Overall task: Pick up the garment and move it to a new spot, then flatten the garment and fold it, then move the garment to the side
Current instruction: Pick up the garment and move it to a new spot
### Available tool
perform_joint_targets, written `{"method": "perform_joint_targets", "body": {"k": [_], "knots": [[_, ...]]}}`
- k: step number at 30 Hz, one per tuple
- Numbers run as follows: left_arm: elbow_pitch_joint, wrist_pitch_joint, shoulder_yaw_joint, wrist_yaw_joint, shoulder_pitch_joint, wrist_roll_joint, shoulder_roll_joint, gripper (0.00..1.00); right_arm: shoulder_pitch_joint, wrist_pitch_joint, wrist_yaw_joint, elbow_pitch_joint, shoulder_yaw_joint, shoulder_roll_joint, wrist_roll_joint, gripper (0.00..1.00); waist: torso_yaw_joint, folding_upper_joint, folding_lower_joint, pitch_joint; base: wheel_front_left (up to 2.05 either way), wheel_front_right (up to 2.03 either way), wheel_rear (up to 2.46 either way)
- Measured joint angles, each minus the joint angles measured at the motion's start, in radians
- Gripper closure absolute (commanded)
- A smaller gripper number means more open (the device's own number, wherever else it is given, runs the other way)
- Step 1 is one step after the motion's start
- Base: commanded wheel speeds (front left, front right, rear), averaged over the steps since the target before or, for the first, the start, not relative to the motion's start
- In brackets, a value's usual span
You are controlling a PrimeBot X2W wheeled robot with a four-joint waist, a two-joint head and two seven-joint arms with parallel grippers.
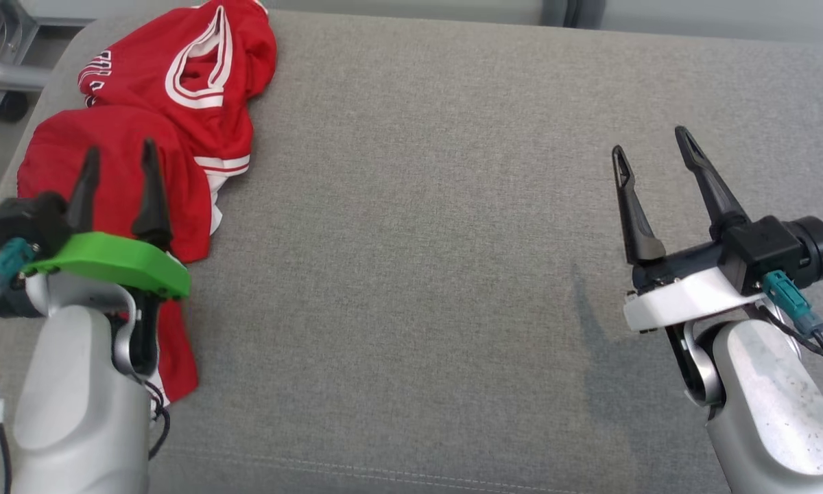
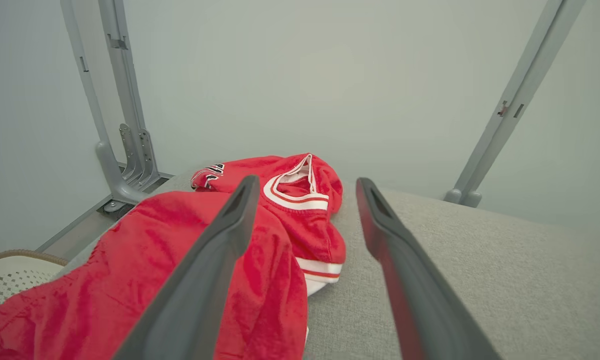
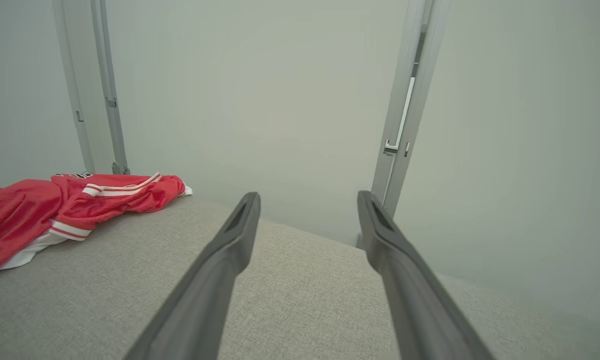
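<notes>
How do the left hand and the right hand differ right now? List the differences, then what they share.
The left hand carries a green bracket; the right hand carries a white bracket. The left hand hangs over the red garment, which lies crumpled at the left end; the right hand hangs over bare grey cushion, well clear of the cloth. Shared: both have two long dark fingers, spread open and holding nothing.

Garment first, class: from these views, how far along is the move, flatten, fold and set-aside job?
Done: nothing certain; the red garment lies bunched, neither flat nor folded, at the grey cushion's left end. In hand: nothing; the left hand hangs open above it, and the right hand is open over bare cushion. Left: flattening, folding, moving aside.
</notes>
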Motion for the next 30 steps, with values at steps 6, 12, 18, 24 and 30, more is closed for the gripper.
{"method": "perform_joint_targets", "body": {"k": [6, 12, 18, 24, 30], "knots": [[-0.041, -0.018, -0.028, -0.006, 0.108, 0.016, -0.010, 0.00, 0.069, -0.002, -0.026, 0.028, -0.015, 0.034, 0.039, 0.00, -0.031, 0.0000, 0.0000, -0.050, 0.00, 0.00, 0.00], [-0.095, -0.020, -0.045, -0.007, 0.219, 0.017, -0.023, 0.00, 0.120, -0.002, -0.027, 0.047, -0.010, 0.056, 0.068, 0.00, -0.075, 0.0000, 0.0000, -0.090, 0.00, 0.00, 0.00], [-0.156, -0.028, -0.048, -0.006, 0.307, 0.018, -0.026, 0.00, 0.160, -0.002, -0.042, 0.058, -0.010, 0.064, 0.088, 0.00, -0.123, 0.0000, 0.0000, -0.121, 0.00, 0.00, 0.00], [-0.199, -0.029, -0.051, 0.012, 0.393, 0.018, -0.029, 0.00, 0.185, -0.002, -0.042, 0.060, -0.006, 0.078, 0.097, 0.00, -0.165, 0.0000, 0.0000, -0.144, 0.00, 0.00, 0.00], [-0.245, -0.029, -0.061, 0.023, 0.441, 0.030, -0.029, 0.00, 0.192, -0.002, -0.043, 0.060, -0.004, 0.078, 0.103, 0.00, -0.192, 0.0000, 0.0000, -0.161, 0.00, 0.00, 0.00]]}}
